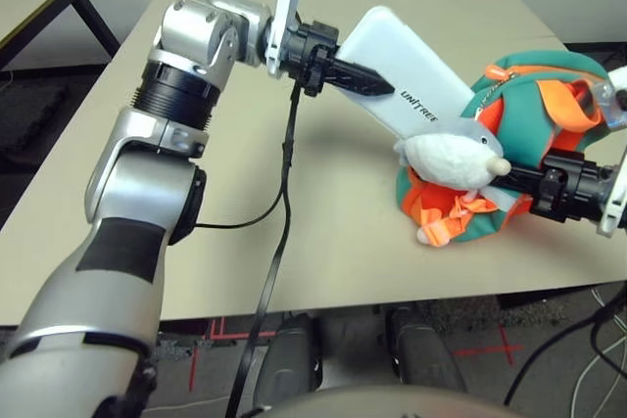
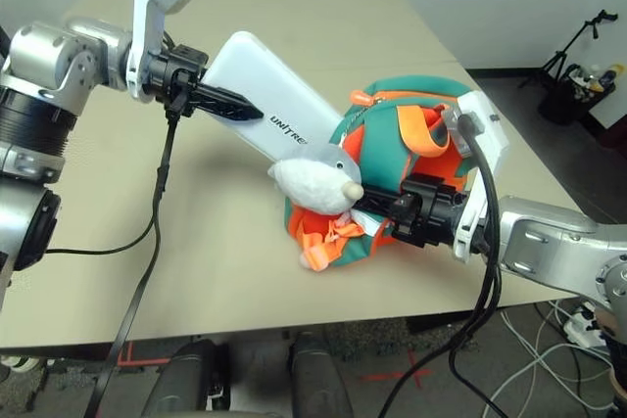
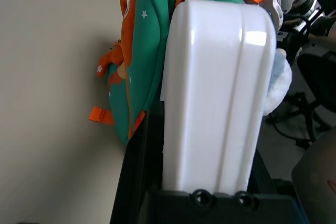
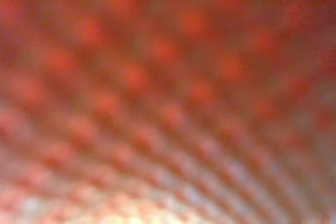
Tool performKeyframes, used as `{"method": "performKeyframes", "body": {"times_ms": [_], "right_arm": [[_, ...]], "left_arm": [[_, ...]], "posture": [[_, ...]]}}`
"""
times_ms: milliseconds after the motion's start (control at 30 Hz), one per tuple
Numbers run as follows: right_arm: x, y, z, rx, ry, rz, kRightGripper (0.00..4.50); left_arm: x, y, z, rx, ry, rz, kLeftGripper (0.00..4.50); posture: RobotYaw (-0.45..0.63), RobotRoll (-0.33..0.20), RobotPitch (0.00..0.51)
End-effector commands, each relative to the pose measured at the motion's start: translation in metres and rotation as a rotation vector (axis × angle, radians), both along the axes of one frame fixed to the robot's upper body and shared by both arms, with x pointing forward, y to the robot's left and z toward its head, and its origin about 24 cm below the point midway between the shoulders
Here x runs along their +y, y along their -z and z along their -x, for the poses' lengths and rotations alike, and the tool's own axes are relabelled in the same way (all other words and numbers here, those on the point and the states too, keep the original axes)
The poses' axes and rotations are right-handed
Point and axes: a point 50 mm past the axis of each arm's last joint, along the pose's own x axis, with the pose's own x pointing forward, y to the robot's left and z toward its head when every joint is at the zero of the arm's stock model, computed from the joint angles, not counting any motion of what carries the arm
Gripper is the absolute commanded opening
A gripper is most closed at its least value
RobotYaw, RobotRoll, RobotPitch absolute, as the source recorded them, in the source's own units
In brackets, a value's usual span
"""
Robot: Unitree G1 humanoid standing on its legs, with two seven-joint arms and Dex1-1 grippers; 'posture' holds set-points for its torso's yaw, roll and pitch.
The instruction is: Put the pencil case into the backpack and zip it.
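Pencil case (image 1: 411,70) slants above the table (image 1: 196,183), left of the backpack (image 1: 529,95), its far end behind the plush dolphin (image 1: 453,159)

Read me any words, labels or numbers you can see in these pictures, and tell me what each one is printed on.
"UNITREE": small black lettering on the white pencil case held in the left gripper; in the right eye view the last letters are hidden behind the plush dolphin.
No readable text on the backpack, the table or the arms.
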Motion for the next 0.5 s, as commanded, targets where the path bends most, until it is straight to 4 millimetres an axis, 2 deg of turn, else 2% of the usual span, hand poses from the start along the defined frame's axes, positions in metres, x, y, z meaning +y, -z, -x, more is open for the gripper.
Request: {"method": "performKeyframes", "body": {"times_ms": [33,200,333,500], "right_arm": [[0.004,0.002,0.003,0.008,-0.026,-0.009,0.16],[0.004,0.003,0.001,0.011,-0.03,-0.006,0.16],[0.006,0.003,-0.001,0.011,-0.038,-0.008,0.16],[0.008,0.004,-0.003,0.012,-0.05,-0.012,0.16]], "left_arm": [[0.003,-0.017,0.008,-0.023,0.049,0.034,1.29],[0.009,-0.008,0.016,0.006,0.065,0.004,1.29],[-0.006,0.008,0.018,0.016,0.077,0.034,1.29],[-0.026,0.029,0.013,-0.074,0.036,0.026,1.29]], "posture": [[-0.14,0.0,0.084],[-0.13,0.0,0.085],[-0.12,0.0,0.087],[-0.11,0.0,0.088]]}}
